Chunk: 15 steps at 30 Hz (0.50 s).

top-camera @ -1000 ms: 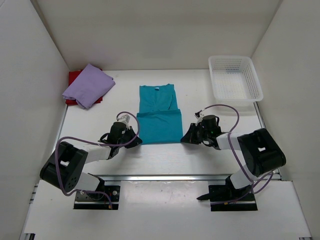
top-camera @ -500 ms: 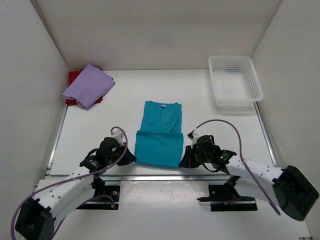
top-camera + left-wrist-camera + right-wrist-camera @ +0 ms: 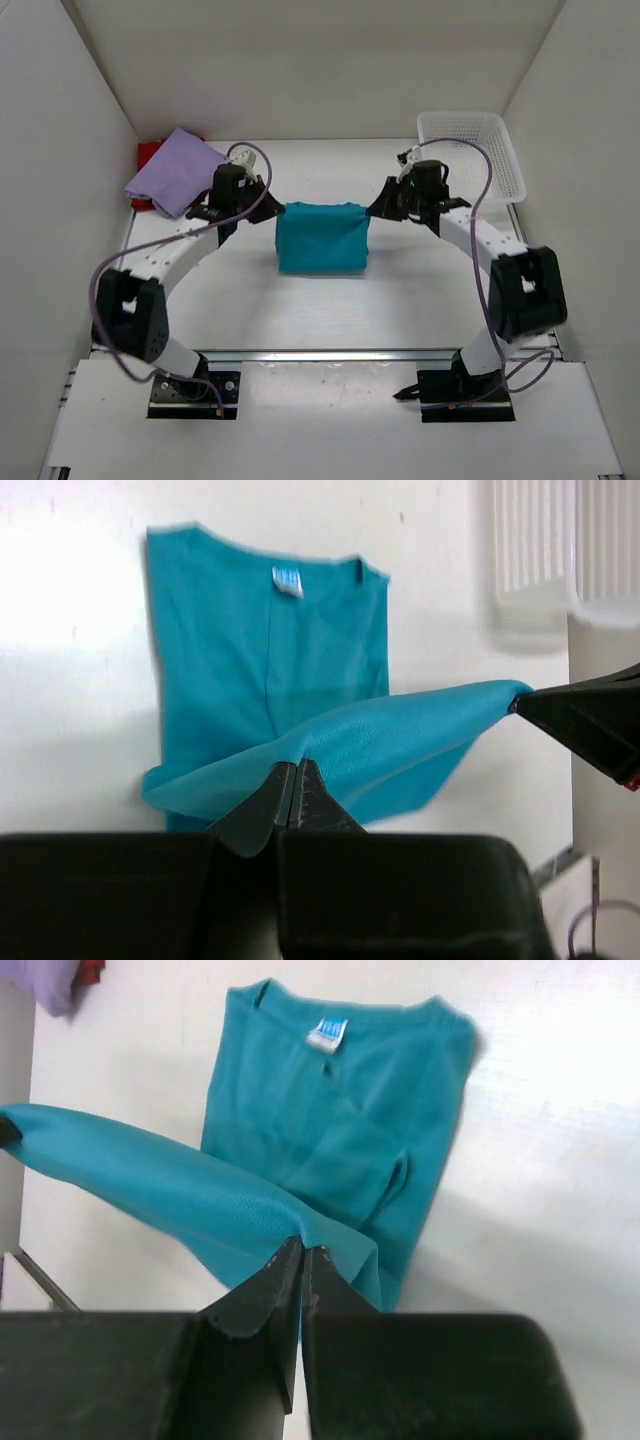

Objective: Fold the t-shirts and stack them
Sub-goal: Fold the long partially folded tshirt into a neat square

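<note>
- Overhead, we see the teal shirt [image 3: 320,238] in the middle of the surface [image 3: 420,290], one edge raised.
- Wrist views alone show left fingers [image 3: 262,808] and right fingers [image 3: 262,1285] pinching that edge, with the collar label [image 3: 287,580] lying flat below.

White desk [image 3: 420,290] boxed in by white walls [image 3: 320,70] on three sides, metal rail [image 3: 340,354] along the near edge, even light.

L gripper [image 3: 293,774] pinches teal shirt [image 3: 300,660] hem, held above table [image 3: 70,730].
</note>
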Tool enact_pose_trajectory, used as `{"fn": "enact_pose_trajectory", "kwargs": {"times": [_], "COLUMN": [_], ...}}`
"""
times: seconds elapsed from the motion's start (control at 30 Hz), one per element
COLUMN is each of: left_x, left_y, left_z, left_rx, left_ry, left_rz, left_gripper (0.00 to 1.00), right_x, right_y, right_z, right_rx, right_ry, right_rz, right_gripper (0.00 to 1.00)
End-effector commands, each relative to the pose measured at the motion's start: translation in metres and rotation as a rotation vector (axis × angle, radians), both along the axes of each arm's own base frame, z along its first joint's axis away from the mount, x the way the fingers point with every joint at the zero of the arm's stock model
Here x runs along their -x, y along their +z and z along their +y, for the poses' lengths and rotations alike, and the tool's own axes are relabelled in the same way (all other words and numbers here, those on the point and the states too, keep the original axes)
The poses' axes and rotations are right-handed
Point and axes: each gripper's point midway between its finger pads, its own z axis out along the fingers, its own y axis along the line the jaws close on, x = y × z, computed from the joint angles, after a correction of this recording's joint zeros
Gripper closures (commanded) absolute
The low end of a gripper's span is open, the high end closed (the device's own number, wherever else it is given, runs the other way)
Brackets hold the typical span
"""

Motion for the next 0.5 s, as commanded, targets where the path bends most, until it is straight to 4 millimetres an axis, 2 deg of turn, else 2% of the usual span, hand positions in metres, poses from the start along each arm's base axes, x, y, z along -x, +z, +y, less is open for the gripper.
{"fn": "enact_pose_trajectory", "kwargs": {"times": [0.0,0.03,0.1,0.13,0.17,0.23,0.27,0.3,0.33,0.37,0.4,0.47], "left_x": [-0.055,-0.064,-0.089,-0.096,-0.105,-0.121,-0.124,-0.128,-0.134,-0.139,-0.140,-0.146], "left_y": [-0.004,-0.010,-0.036,-0.039,-0.056,-0.066,-0.078,-0.084,-0.088,-0.085,-0.087,-0.077], "left_z": [0.006,0.010,0.011,0.012,0.016,0.022,0.020,0.022,0.022,0.023,0.022,0.031], "left_rx": [-0.035,-0.055,-0.045,-0.033,-0.031,-0.003,0.003,0.006,0.013,0.030,0.037,0.062], "left_ry": [0.069,0.091,0.105,0.113,0.123,0.139,0.142,0.148,0.150,0.148,0.148,0.165], "left_rz": [-0.028,-0.023,0.037,0.043,0.078,0.090,0.110,0.123,0.123,0.116,0.123,0.102], "left_gripper": [1.00,1.00,1.00,1.00,0.99,0.95,0.92,0.88,0.82,0.78,0.71,0.61], "right_x": [-0.054,-0.063,-0.099,-0.105,-0.120,-0.141,-0.147,-0.155,-0.160,-0.160,-0.168,-0.168], "right_y": [0.016,0.010,0.006,0.005,0.000,-0.016,-0.018,-0.031,-0.033,-0.045,-0.040,-0.034], "right_z": [0.004,0.003,0.003,0.005,0.006,0.007,0.007,0.009,0.012,0.016,0.012,0.016], "right_rx": [-0.040,-0.049,-0.072,-0.074,-0.088,-0.093,-0.083,-0.071,-0.070,-0.066,-0.061,-0.055], "right_ry": [0.053,0.050,0.052,0.056,0.058,0.060,0.056,0.054,0.056,0.059,0.045,0.055], "right_rz": [-0.056,-0.037,-0.031,-0.035,-0.034,0.017,0.017,0.042,0.056,0.085,0.072,0.054], "right_gripper": [1.00,1.00,1.00,1.00,1.00,1.00,0.98,0.97,0.92,0.88,0.85,0.72]}}
